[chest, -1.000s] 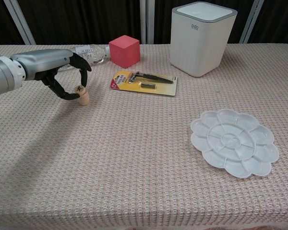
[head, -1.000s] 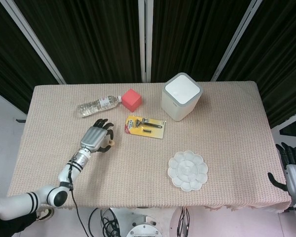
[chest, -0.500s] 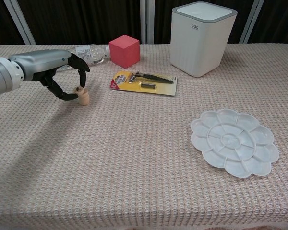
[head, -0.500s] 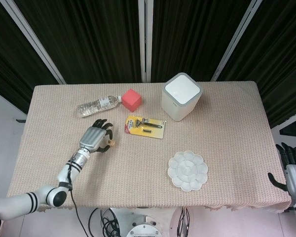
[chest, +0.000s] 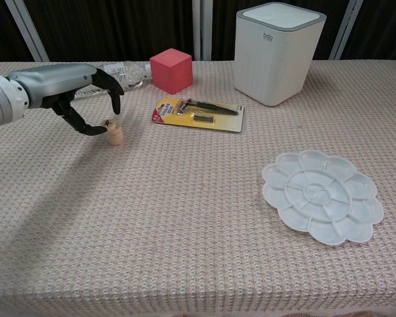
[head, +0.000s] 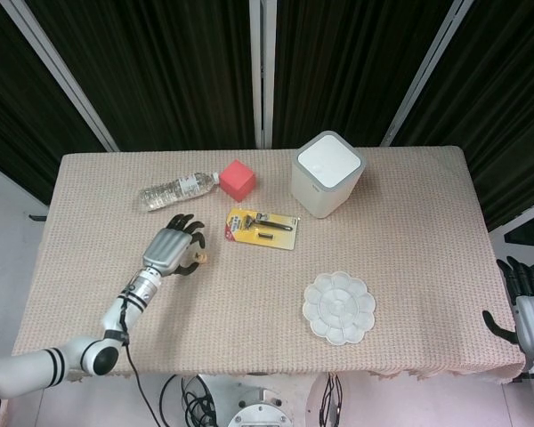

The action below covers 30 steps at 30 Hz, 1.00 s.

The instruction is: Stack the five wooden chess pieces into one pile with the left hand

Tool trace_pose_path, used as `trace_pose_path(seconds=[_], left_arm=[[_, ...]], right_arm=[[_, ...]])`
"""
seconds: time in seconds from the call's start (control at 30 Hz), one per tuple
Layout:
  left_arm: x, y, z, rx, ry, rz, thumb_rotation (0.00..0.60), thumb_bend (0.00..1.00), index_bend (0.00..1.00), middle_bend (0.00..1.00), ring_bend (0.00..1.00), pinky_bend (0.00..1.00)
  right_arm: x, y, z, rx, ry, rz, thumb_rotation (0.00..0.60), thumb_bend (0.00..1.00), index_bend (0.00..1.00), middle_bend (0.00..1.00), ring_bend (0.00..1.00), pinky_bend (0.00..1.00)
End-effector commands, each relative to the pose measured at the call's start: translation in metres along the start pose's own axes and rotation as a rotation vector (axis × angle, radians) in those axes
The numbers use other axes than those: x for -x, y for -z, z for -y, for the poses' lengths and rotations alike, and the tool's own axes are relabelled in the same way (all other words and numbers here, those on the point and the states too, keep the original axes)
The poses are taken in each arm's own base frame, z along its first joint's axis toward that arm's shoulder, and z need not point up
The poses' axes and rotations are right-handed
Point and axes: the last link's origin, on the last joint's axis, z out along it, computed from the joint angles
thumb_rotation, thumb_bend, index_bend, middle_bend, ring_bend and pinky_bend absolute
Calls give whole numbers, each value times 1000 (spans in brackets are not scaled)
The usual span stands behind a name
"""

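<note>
Red cube [chest: 171, 70], white palette [chest: 322, 195], beige woven tablecloth [chest: 185, 218]

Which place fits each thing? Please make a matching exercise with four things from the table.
Things:
1. cube
2. razor pack
3. palette
4. pile

Places:
a. at the left hand
b. alone at the near right
c. beside the bottle
d. in front of the bin

Pairs: 1-c, 2-d, 3-b, 4-a

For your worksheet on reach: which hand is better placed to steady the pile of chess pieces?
Left. The left hand curls right over the pile; the right hand hangs off the table's right edge.
</note>
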Motion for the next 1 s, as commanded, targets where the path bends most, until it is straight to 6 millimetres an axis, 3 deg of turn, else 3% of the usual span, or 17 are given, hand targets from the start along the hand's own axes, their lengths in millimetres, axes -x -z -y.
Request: trace_pose_path(seconds=[0.03,0.2,0.4,0.73,1.0], left_arm=[[-7,12,3,-8,-6,-25,600,284,324,148,0,0],[-17,50,19,-63,-19,-101,600,284,306,145,0,0],[-6,83,39,-121,-16,-72,600,290,390,136,0,0],[19,72,31,-68,0,27,600,378,388,102,0,0],[21,62,26,-72,13,3,600,383,369,91,0,0]], right_arm=[[-1,0,0,-1,-3,-4,600,247,0,0,0,0],[-1,1,0,-3,-2,-2,600,247,0,0,0,0],[2,2,4,-15,-1,3,600,246,0,0,0,0],[-4,6,8,-32,-6,-18,600,248,0,0,0,0],[-5,8,2,-18,-9,-14,600,247,0,0,0,0]])
